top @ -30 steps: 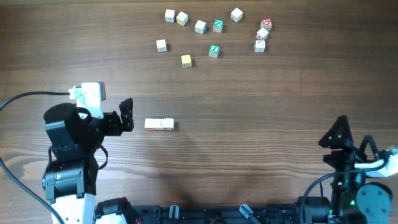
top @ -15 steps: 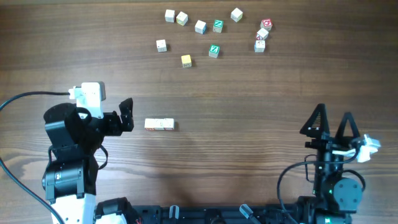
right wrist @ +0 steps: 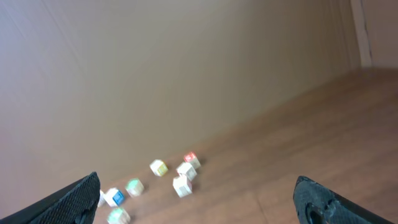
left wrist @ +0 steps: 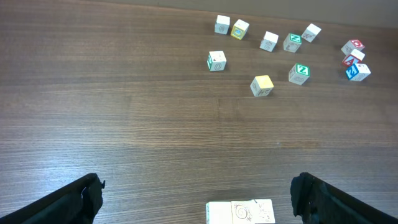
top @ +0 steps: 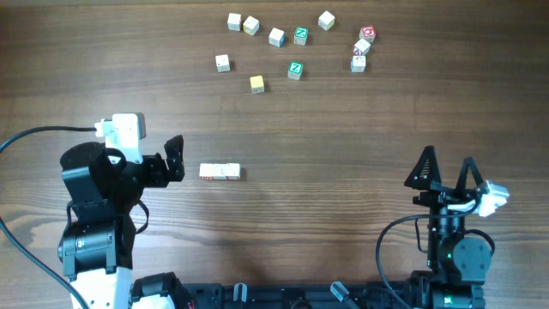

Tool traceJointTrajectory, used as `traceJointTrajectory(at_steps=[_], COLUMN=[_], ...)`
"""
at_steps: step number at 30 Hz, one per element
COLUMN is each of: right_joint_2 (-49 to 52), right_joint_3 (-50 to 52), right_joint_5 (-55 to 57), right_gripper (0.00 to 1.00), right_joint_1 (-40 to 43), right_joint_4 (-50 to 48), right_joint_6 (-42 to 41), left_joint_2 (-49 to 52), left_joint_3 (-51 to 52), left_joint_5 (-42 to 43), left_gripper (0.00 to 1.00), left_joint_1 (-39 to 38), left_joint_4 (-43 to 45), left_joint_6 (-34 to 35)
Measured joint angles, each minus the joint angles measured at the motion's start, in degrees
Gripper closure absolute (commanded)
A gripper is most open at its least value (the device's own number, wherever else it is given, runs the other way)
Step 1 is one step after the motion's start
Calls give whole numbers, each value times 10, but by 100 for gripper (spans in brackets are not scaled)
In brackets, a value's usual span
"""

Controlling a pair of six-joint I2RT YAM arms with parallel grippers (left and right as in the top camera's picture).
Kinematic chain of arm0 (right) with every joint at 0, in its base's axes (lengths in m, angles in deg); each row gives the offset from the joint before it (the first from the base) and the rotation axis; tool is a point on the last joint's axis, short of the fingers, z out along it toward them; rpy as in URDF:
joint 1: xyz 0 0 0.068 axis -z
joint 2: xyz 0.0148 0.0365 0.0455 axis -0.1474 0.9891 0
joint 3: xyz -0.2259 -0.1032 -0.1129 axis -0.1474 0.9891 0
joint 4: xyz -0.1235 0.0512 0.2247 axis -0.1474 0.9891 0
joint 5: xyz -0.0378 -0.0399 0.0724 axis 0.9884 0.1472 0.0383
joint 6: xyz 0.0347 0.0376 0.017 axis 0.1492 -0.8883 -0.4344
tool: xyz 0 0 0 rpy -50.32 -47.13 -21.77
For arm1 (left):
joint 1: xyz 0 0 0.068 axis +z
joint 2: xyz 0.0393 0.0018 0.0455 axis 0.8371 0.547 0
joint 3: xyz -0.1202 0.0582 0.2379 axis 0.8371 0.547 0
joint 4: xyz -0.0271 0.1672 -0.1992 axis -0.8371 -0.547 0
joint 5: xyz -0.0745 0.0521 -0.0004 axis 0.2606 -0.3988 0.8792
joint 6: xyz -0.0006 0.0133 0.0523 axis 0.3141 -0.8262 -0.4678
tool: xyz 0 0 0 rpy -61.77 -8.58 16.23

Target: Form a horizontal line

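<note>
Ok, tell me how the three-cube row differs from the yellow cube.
The row is three cubes touching side by side; the yellow cube is a single one, touching nothing. The row's tops are pale with grey marks; the yellow cube's top is yellow. The row lies alone near the middle of the table; the yellow cube sits among loose cubes farther back. Both are small wooden blocks resting flat on the table.

From my console I read a green Z on the nearer green cube [left wrist: 299,73] and the farther green cube [left wrist: 293,42]; marks on the horizontal line [left wrist: 240,212] are illegible.
</note>
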Motion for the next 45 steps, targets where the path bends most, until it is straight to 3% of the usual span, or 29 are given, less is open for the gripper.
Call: traceJointTrajectory(at_steps=[4,9,14,40,45], right_joint_2=[0,0,0,0,0], right_joint_3=[1,1,1,1,1], right_joint_5=[-4,-50,-72,-79,-79], right_gripper=[0,0,0,0,0], right_joint_1=[0,0,0,0,0], right_joint_4=[50,57,57,57,57], right_joint_6=[24,138,187,198,198], left_joint_2=[0,0,0,-1,-73], left_joint_3=[0,0,0,0,50], left_joint_5=[0,0,0,0,0], left_gripper=[0,0,0,0,0], left_joint_1=[0,0,0,-8,-8], left_joint_4=[0,0,0,-3,-2], left_joint_6=[0,0,0,0,0])
